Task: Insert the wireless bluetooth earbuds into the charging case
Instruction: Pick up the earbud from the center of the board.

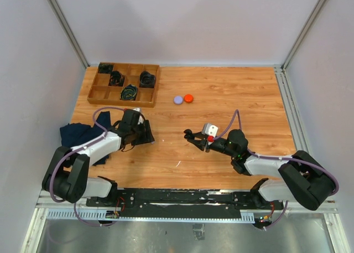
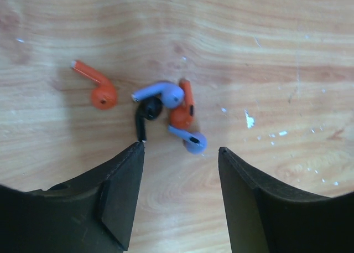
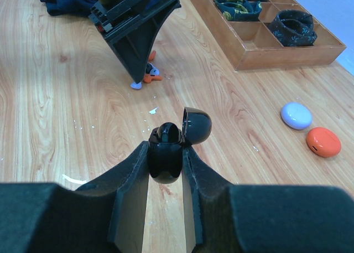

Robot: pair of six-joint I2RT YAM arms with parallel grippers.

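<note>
1. The small plastic wireless earbuds [image 2: 182, 113] are seen plainly only in the left wrist view; four lie in a touching cluster (two lilac, one orange, one black), and a second orange earbud [image 2: 100, 91] lies apart from them toward that view's left edge; all rest on the light wooden table [image 1: 249, 92].
2. In the top view the earbuds are hidden under the left gripper [image 2: 181, 149]; in the right wrist view only slivers of orange and lilac are seen beneath its fingertip.
3. The left gripper's black fingers are held apart with nothing between them; the cluster lies just beyond their tips; the rear of both fingers is cut off by the frame's lower edge.
4. The right gripper [image 3: 166, 152] is clenched on a glossy black rounded charging case [image 3: 165, 138]; its lid [image 3: 197, 124] is hinged open and upright; the case's lower half is hidden between the fingers, and its sockets cannot be made out.
5. A stretch of bare wood separates the two grippers, which are well apart.
6. A wooden compartment tray [image 1: 95, 92] holding dark rolled patterned cloths [image 1: 129, 91] is set at the far left corner.
7. A lilac round case [image 1: 178, 99] and an orange round case [image 1: 188, 98] lie just beside each other, far of both grippers.
8. A dark blue cloth [image 1: 74, 135] is partly covered by the left arm near the table's left edge.
</note>
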